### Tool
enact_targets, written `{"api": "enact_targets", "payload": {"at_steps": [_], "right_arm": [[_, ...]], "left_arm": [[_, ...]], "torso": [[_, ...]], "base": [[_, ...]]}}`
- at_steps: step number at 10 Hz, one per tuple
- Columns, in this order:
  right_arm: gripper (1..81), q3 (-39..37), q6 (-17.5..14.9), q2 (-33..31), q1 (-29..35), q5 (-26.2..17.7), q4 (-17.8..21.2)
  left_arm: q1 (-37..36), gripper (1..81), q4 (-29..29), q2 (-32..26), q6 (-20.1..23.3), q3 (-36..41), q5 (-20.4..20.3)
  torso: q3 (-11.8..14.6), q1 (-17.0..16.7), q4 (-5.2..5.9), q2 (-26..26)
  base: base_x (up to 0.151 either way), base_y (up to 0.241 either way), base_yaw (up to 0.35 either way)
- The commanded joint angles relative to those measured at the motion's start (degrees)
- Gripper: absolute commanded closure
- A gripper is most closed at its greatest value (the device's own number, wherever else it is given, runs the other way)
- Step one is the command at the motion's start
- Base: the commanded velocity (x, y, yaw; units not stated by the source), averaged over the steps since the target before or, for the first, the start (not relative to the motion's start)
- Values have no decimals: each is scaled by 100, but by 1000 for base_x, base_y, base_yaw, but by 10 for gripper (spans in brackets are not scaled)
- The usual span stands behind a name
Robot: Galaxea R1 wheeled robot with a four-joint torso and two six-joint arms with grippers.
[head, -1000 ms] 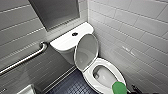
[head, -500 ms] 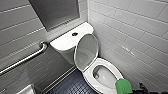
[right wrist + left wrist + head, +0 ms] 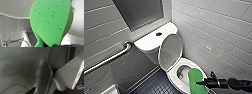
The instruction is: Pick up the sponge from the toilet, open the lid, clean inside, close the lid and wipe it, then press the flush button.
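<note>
Toilet [image 3: 151, 41] lid [image 3: 170, 51] is up, leaning back against the tank, and the little dark flush button [image 3: 158, 34] sits on the tank top. The right gripper [image 3: 201, 82] comes in from the side, clamped on the green sponge [image 3: 195, 81] – the far end of it hangs over the bowl opening, the rest over the seat rim (can't tell if it's actually touching). In the right wrist view the sponge [image 3: 51, 21] looms large – porous and bright. There's a metal grab bar [image 3: 109, 58] on the tiled wall beside the tank.

The sponge [image 3: 195, 81] hides part of the toilet [image 3: 172, 75] rim; its lower end is cut off.
</note>
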Motion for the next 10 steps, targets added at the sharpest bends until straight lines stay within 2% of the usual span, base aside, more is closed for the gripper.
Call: {"api": "enact_targets", "payload": {"at_steps": [1,4,7,10], "right_arm": [[811,-828,284,683,943,-730,20],[811,-1883,829,1921,1216,-808,-33],[811,-3226,1049,3240,1296,-941,-42],[811,-4669,1103,4497,1199,-941,-60]], "left_arm": [[128,10,68,-5,8,44,432],[119,10,33,4,8,35,432],[119,10,16,4,-1,35,432],[119,10,16,4,-10,35,432]], "torso": [[0,0,0,0],[0,0,0,0],[0,0,0,2],[0,0,0,2]], "base": [[0,0,0],[0,0,0],[0,0,0],[0,0,0]]}}
